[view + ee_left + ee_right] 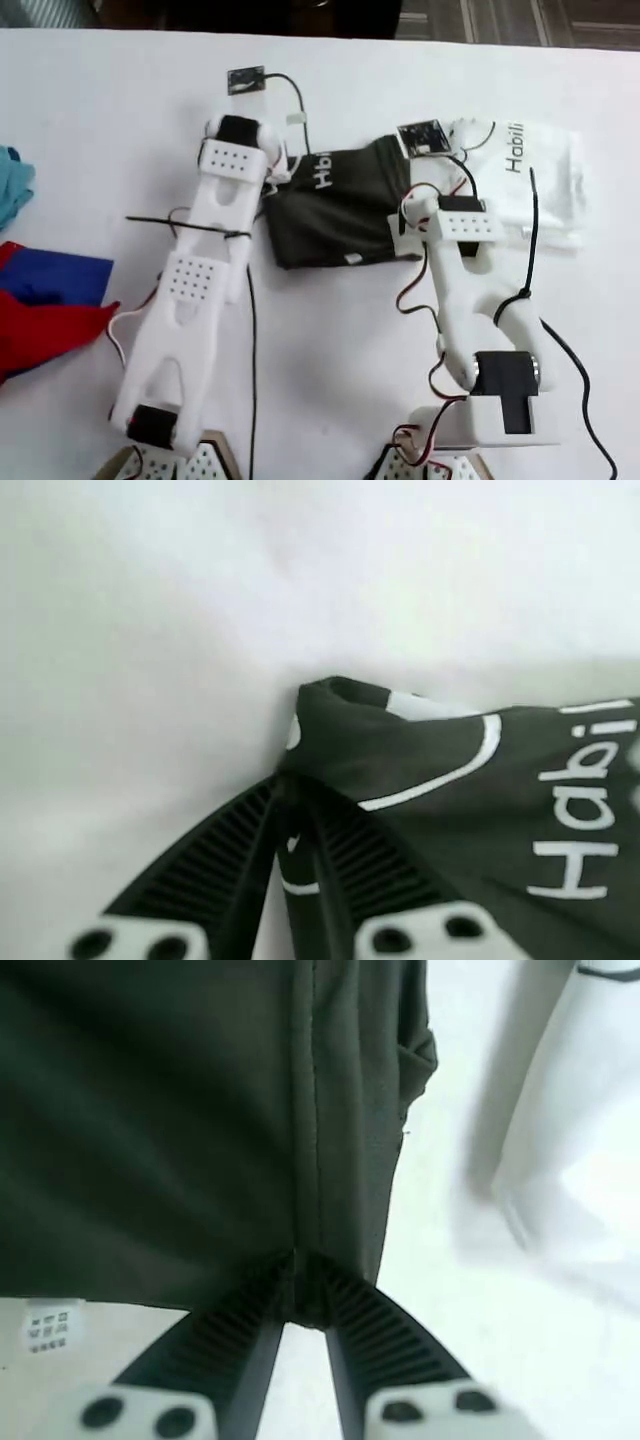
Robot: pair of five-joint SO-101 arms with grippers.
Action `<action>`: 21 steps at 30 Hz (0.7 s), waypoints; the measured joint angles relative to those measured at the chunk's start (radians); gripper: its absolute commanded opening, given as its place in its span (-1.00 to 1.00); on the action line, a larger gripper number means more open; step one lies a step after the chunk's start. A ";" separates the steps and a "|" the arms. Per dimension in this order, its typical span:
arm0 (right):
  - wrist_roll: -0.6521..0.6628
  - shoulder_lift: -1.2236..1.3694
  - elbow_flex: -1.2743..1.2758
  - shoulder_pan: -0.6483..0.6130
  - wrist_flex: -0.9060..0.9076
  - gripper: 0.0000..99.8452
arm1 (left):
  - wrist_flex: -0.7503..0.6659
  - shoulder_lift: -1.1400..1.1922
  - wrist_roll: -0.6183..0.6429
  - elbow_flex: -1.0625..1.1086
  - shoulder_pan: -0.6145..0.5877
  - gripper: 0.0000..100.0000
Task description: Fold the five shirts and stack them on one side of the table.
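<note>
White bench [100, 110], centre frame: black fabric shirt [330, 215], likely limp and light; left fingers [210, 865], right fingers [235, 1350] clamped on opposite edges, good holds.

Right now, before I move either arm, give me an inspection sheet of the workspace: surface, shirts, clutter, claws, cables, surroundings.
Surface: white table.
Job's things: black shirt mid-table, partly folded; white shirt folded flat beside it on the right arm's side; teal shirt, blue shirt and red shirt lie loose at the table edge on the left arm's side, red overlapping blue.
Clutter: nothing seen.
Claws: left claw shut on a printed corner of the black shirt; right claw shut on a seamed edge of it.
Cables: black cable runs over the table between the arms; red wires loop along the right arm.
Surroundings: dark floor beyond the far edge.
</note>
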 measured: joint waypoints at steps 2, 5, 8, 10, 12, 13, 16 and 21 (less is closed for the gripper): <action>0.000 0.000 0.005 0.000 0.000 -0.96 | 0.000 0.000 0.002 0.000 -0.005 -0.95; 0.000 0.000 0.012 0.000 0.000 -0.96 | 0.000 0.000 0.002 0.000 -0.005 -0.95; 0.000 0.002 0.040 0.000 0.000 -0.96 | 0.000 0.000 0.002 0.000 -0.005 -0.95; 0.000 0.000 0.057 0.000 -0.002 -0.96 | 0.002 -0.011 0.002 0.002 -0.005 -0.95; 0.021 0.000 0.069 0.000 -0.002 -0.96 | 0.006 -0.034 -0.003 0.002 -0.008 -0.95; 0.043 0.000 0.071 0.002 -0.002 -0.96 | 0.012 -0.049 -0.006 0.003 -0.011 -0.95; 0.081 0.000 0.071 0.018 -0.002 -0.96 | 0.040 -0.109 -0.066 0.003 -0.017 -0.95; 0.095 0.000 0.071 0.049 0.009 -0.96 | 0.132 -0.184 -0.163 0.003 -0.011 -0.95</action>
